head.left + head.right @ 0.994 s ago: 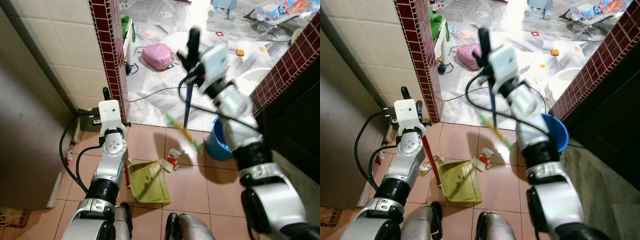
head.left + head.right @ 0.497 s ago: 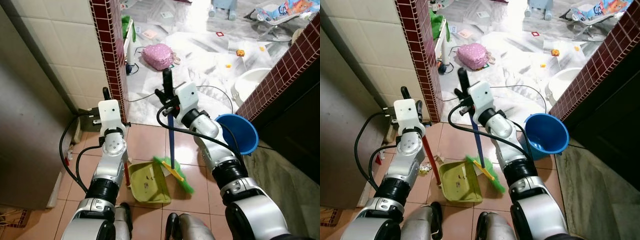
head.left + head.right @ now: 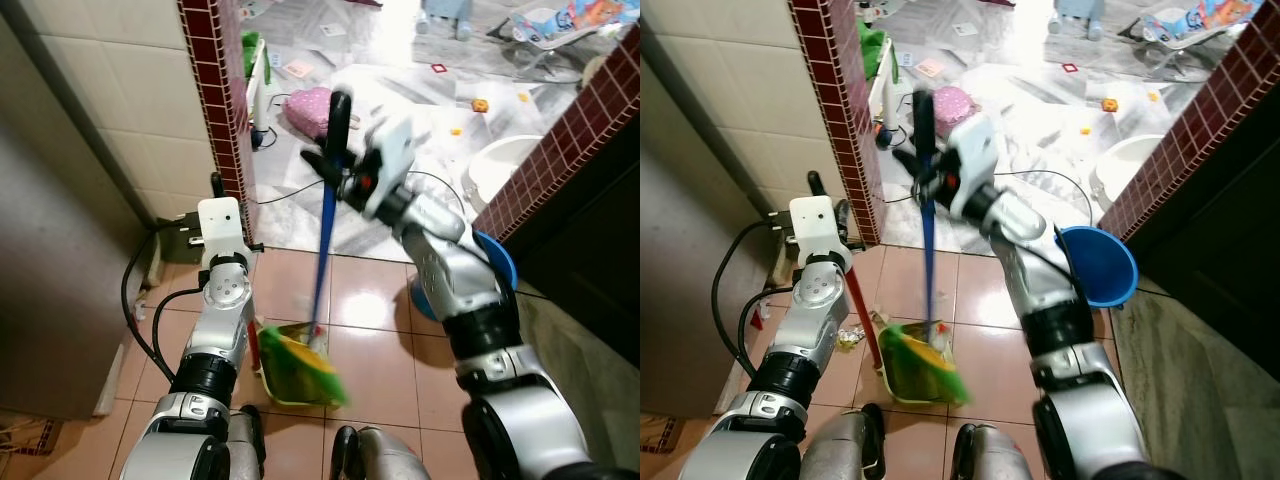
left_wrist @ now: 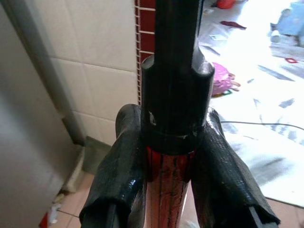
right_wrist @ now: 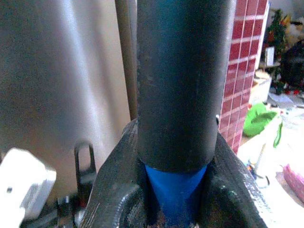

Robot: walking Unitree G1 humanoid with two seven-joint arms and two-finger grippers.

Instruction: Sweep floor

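Our right gripper clenches broom, bristles over dustpan; left gripper grips dustpan's red handle w/ floor tiled.

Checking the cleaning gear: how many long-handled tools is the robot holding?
2: the blue-handled broom in the right gripper, bristles over the dustpan; the dustpan's red handle in the left gripper.

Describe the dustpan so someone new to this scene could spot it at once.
Start at the dark red brick pillar and drop to the terracotta floor tiles just ahead of the robot. The dustpan lies there, yellow-green, its red handle held by the left gripper. The broom's green bristles sweep into it.
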